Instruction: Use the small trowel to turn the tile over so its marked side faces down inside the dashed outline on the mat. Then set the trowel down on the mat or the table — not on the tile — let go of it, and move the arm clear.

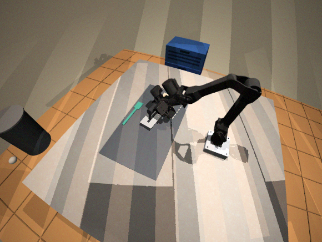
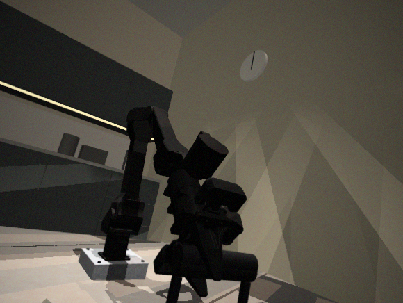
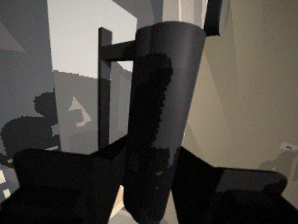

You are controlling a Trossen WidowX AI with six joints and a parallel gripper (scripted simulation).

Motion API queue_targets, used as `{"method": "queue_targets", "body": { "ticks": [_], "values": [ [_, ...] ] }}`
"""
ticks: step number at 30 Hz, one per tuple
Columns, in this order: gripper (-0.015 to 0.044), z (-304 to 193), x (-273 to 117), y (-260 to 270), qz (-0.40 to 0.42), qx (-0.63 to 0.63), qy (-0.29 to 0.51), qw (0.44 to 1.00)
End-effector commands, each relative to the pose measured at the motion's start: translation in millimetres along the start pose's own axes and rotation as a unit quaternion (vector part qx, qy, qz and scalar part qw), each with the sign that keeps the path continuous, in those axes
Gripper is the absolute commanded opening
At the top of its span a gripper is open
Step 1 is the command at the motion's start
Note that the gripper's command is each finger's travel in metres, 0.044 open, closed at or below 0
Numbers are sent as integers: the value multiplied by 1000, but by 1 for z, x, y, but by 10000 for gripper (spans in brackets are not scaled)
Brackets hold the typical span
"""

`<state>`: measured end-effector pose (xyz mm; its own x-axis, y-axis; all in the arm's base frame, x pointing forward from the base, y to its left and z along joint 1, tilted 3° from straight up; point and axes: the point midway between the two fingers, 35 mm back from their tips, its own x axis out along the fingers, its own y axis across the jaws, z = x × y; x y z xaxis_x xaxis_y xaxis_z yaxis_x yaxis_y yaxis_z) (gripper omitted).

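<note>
One small pale plate at the right of your wrist view carries a dark mark, too small to read. Your round white wall clock shows a thin dark hand; any lettering is indistinct.

The black jointed arm rises from a white block base, bends sharply at its elbow, and reaches over the dark grey rectangular mat. Its forearm slopes down toward the wrist, with the black gripper low over the mat.

You have the gripper clenched on a thick, dark grey cylindrical handle. A slim dark bar stands out beside it, joined by a crosspiece. You cannot confirm from these views that this is the small trowel.

The flat white blade of the held tool is on the mat side of the gripper, partly covered by it; the tile's contact and marked side cannot be determined. Part of the white dashed outline shows beside the gripper. Your green flat-bladed tool lies near the white blade, apart from it, across the mat's edge.
</note>
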<state>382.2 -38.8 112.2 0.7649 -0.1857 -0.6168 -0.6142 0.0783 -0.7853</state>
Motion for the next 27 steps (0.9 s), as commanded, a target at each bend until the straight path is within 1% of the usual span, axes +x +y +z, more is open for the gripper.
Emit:
{"method": "queue_targets", "body": {
  "ticks": [1, 12, 27],
  "values": [
    [0, 10, -3, -7, -4, 2, -2, 1000],
    [0, 58, -20, -25, -5, 3, -3, 1000],
    [0, 59, -20, -25, -5, 3, -3, 1000]
  ]
}}
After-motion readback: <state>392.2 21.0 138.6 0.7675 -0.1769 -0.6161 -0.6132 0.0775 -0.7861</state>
